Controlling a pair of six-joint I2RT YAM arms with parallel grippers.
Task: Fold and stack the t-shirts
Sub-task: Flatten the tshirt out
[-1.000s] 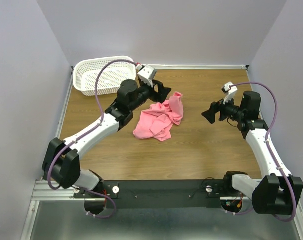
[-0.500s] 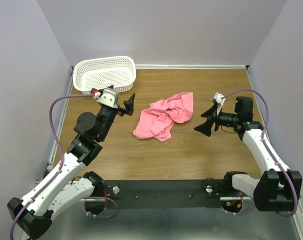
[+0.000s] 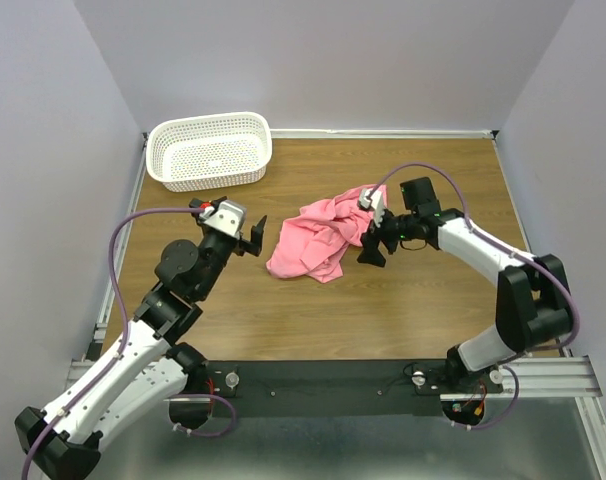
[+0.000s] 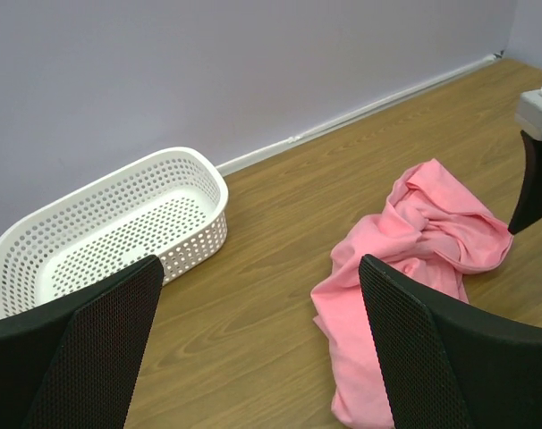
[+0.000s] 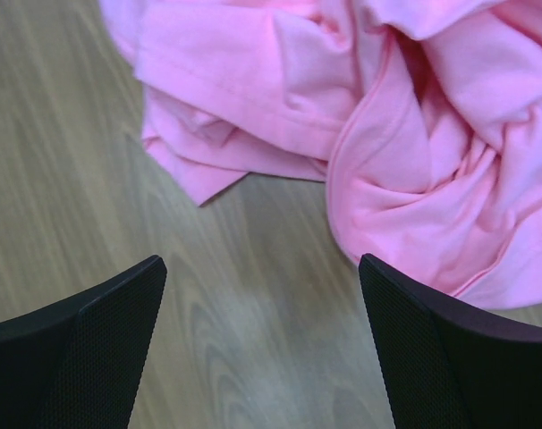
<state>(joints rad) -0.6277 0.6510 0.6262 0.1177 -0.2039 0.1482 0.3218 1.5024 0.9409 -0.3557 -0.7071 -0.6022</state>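
Brown wooden table (image 3: pixel 413 170) underneath; right gripper (image 3: pixel 369 243), fingers spread, hangs at the 3 o'clock edge of the crumpled pink t-shirt (image 3: pixel 318 240) lying mid-table, perhaps just touching cloth; left gripper (image 3: pixel 255 237), also spread, sits apart at its 9 o'clock; white basket (image 3: pixel 211 172) stands at 11 o'clock.

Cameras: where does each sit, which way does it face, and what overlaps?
Top external: above and behind the bases, looking down at the table; left gripper and right gripper show.
Left wrist: on that wrist, facing the far wall over basket and shirt; left fingers frame the bottom.
Right wrist: on that wrist, facing down at shirt edge and table; right fingers at the bottom.
Shared: shirt in all three; basket in top and left wrist.
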